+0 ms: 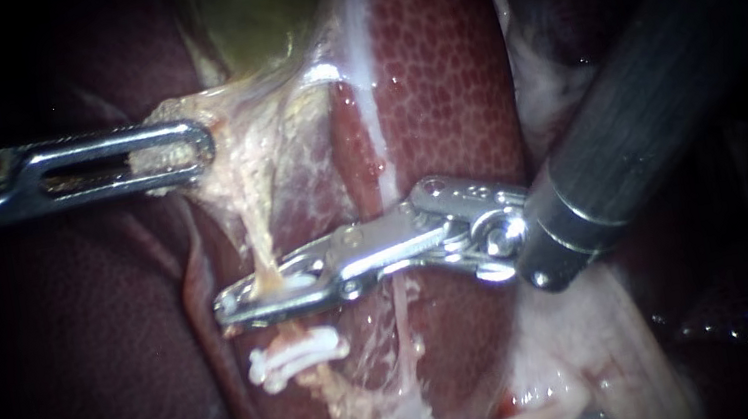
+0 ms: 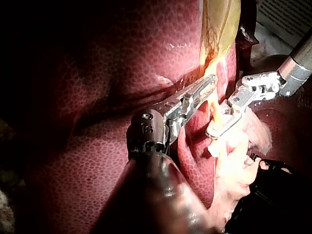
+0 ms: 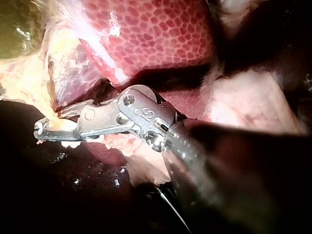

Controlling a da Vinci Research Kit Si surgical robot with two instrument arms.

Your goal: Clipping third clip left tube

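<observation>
Two instruments are meeting on the strand of tissue below the gallbladder (image 1: 259, 6). My left instrument (image 1: 194, 153) is reaching in level from the left, its jaws pinching pale tissue (image 1: 232, 134) at the gallbladder's lower edge. The left tube (image 1: 259, 234) is hanging from that fold as a thin yellowish strand over the liver (image 1: 440, 56). My right instrument (image 1: 238, 303) is reaching across from the upper right, its jaws lying either side of the tube with a loaded clip (image 1: 297, 279) between them. They appear pressed onto it, though glare is hiding the contact. A lower clip (image 1: 298, 359) is sitting on the tube just below the jaws.
</observation>
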